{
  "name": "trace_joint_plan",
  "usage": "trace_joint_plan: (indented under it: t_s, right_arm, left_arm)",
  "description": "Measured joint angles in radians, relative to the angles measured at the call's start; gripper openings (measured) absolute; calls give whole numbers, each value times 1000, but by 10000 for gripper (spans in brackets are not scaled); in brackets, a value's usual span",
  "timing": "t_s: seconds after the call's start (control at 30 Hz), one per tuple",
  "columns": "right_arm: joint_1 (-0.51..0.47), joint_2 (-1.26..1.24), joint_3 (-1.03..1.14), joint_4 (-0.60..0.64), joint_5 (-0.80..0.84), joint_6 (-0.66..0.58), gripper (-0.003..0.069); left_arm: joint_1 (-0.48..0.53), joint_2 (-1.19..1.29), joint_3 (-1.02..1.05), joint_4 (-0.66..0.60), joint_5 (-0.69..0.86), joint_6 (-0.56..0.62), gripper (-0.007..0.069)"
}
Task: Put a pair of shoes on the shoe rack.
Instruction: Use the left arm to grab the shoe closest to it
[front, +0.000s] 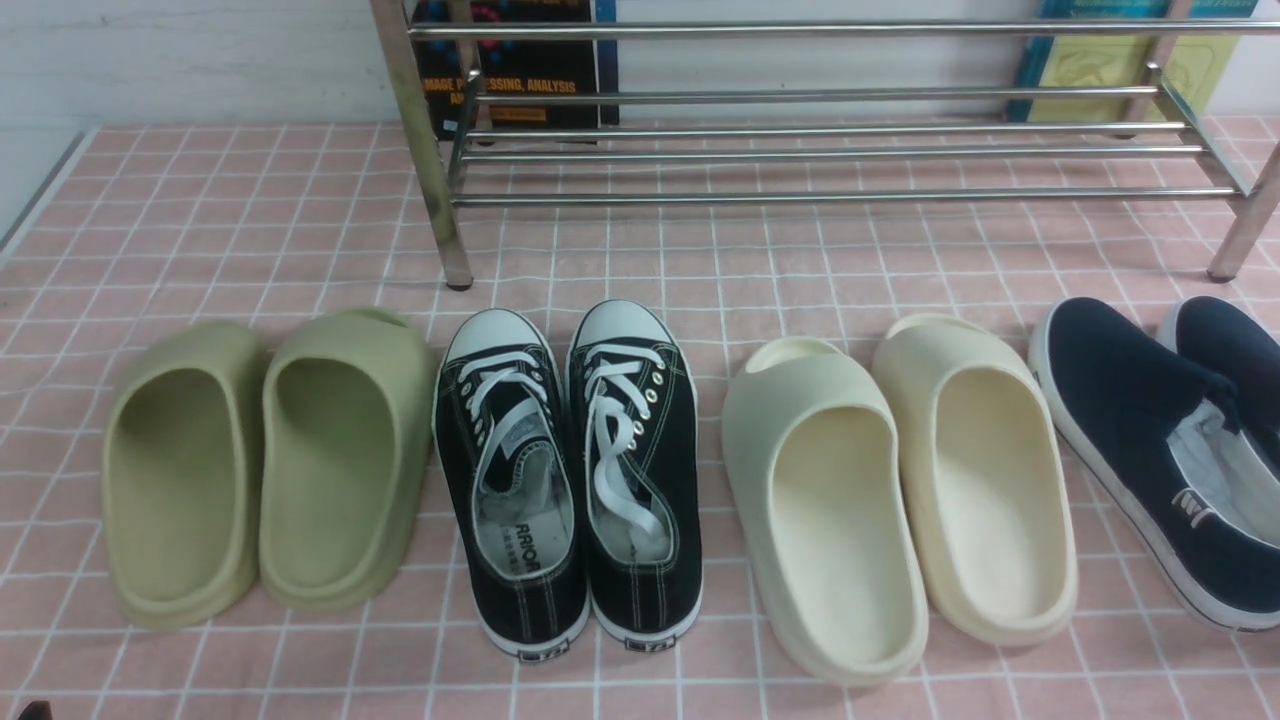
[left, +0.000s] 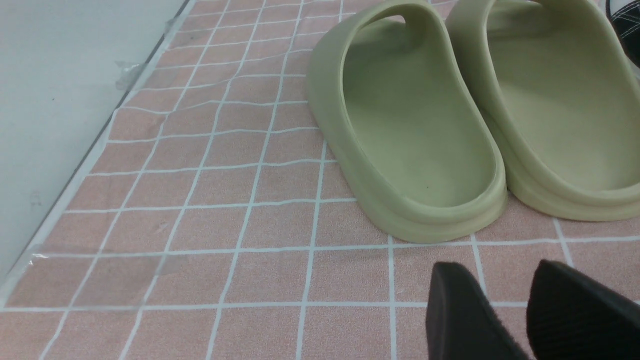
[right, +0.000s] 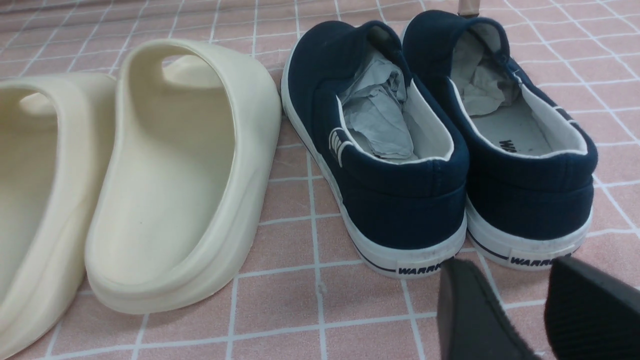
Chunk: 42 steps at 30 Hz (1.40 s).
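Observation:
The pair of black canvas sneakers stands side by side on the pink checked cloth in the front view, toes toward the rack: the left sneaker (front: 510, 480) and the right sneaker (front: 635, 470). A sliver of one shows in the left wrist view (left: 625, 20). The chrome shoe rack (front: 820, 150) stands behind them, its bars bare. My left gripper (left: 495, 267) is open and empty, low over the cloth on the near side of the olive slides. My right gripper (right: 507, 262) is open and empty, just behind the heels of the navy slip-ons. Neither gripper touches a sneaker.
Olive-green slides (front: 260, 470) lie left of the sneakers. Cream slides (front: 900, 490) and navy slip-ons (front: 1160, 440) lie right of them. Books (front: 520, 60) lean on the wall behind the rack. The cloth's left edge (left: 75, 185) meets a grey surface.

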Motion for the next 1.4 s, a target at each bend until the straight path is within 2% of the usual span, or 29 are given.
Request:
trace_joint_plan:
  t_s: [0.33,0.5,0.67,0.87,0.97,1.17,1.3,1.4]
  right_arm:
    - [0,0,0,0,0,0,240]
    - [0,0,0,0,0,0,240]
    - [0,0,0,0,0,0,240]
    - [0,0,0,0,0,0,240]
    - [0,0,0,0,0,0,240]
    - [0,0,0,0,0,0,240]
    - [0,0,0,0,0,0,240]
    - [0,0,0,0,0,0,240]
  left_arm:
    - [0,0,0,-3,-1,0,240]
    - [0,0,2,-66,-40,-51,240]
    - [0,0,5,-218,-330,-284,240]
    - [0,0,5,-318,-601,-513,240]
    - [0,0,5,-333,-673,-571,240]
    - [0,0,5,-351,-784,-607,240]
    - [0,0,5,-358,-796,-608,240]
    - [0,0,-2,-358,-744,-608,239]
